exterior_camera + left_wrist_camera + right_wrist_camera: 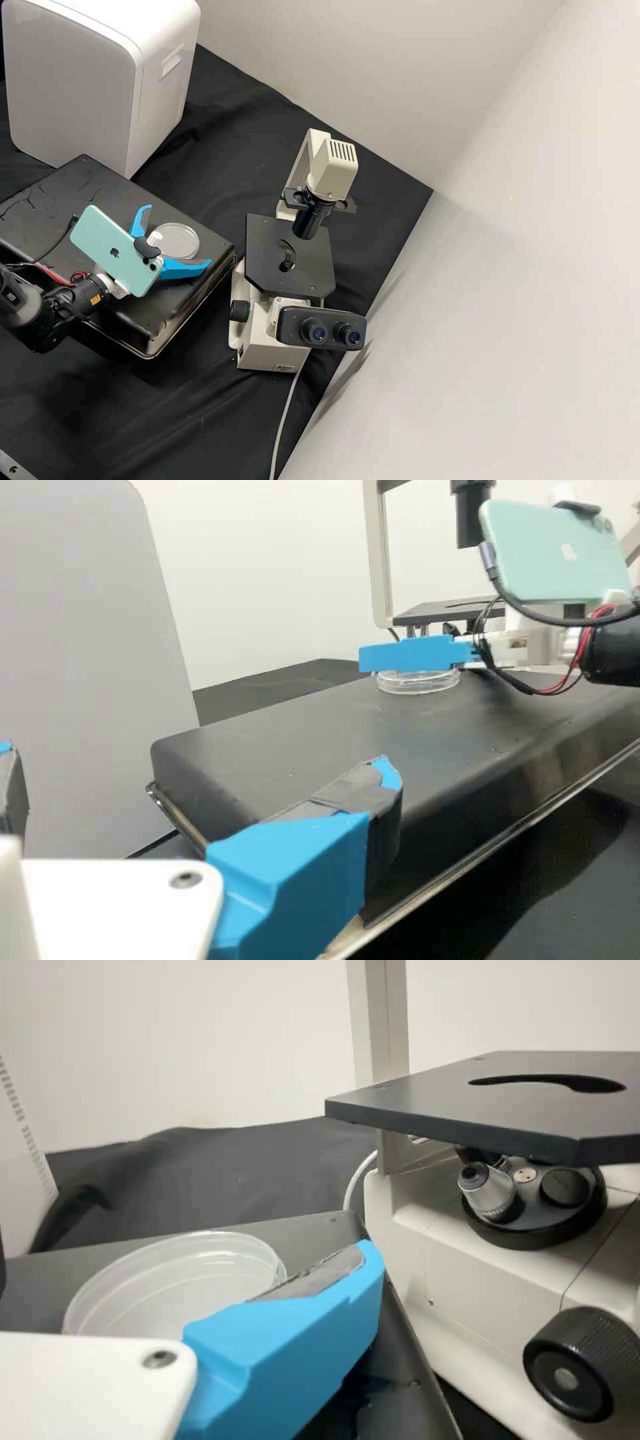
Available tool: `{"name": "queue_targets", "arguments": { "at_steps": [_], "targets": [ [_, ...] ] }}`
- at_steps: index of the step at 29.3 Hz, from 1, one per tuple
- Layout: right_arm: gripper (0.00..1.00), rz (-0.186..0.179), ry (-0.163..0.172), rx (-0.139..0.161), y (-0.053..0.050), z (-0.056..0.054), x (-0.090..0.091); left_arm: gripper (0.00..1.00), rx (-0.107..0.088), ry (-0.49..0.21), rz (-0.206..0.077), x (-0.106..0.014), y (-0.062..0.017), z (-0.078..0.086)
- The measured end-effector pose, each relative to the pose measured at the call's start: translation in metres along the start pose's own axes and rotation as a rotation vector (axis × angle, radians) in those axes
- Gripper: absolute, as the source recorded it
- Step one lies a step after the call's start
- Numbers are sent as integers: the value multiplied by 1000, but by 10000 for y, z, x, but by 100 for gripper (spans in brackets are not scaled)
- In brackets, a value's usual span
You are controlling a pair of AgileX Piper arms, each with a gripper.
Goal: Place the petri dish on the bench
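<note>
The petri dish (177, 241) is a shallow round of clear plastic with a low wall. It lies flat on the lid of a black case (67, 193), near the lid's corner closest to the microscope (293, 293), raised above the black cloth (233, 153) that drapes the bench. My right gripper (177, 235) straddles it: the two blue fingers (300, 1320) are spread wide, one on each side of the rim. The nearer one, with its dark padded inner face, lies just beside the wall. I cannot tell whether either pad touches the plastic. A mint-green phone (113, 250) rides on that wrist, with red and black wires trailing behind it.

The case is a smooth, glossy slab with rounded edges, its top scuffed and crazed with fine cracks, and a bright metal lip runs under its side. My left gripper (195, 765) is low at the far end of the case from the dish. Its jaws are wide apart and hold nothing, and one blue finger wrapped in black tape is in front of the case's side wall.

The microscope has a cream body, a flat matt black stage (290, 257), twin dark eyepieces and ribbed black knobs. A white rounded box (93, 73) stands at the back of the cloth
</note>
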Motion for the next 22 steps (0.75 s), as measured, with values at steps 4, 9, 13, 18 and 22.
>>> {"name": "queue_targets", "arguments": {
  "at_steps": [4,9,13,18,22],
  "targets": [
    [100,4,5,39,4,-5,-6,100,0,1,0,0,0,-1],
    [100,4,5,41,4,-5,-6,100,-7,5,5,-4,12,-7],
    [100,4,5,41,4,-5,-6,100,-2,1,29,-21,58,-12],
    [100,4,5,41,4,-5,-6,100,-33,5,77,-53,150,-41],
    [100,4,5,41,4,-5,-6,100,-88,25,98,-52,185,-86]
  ]
}}
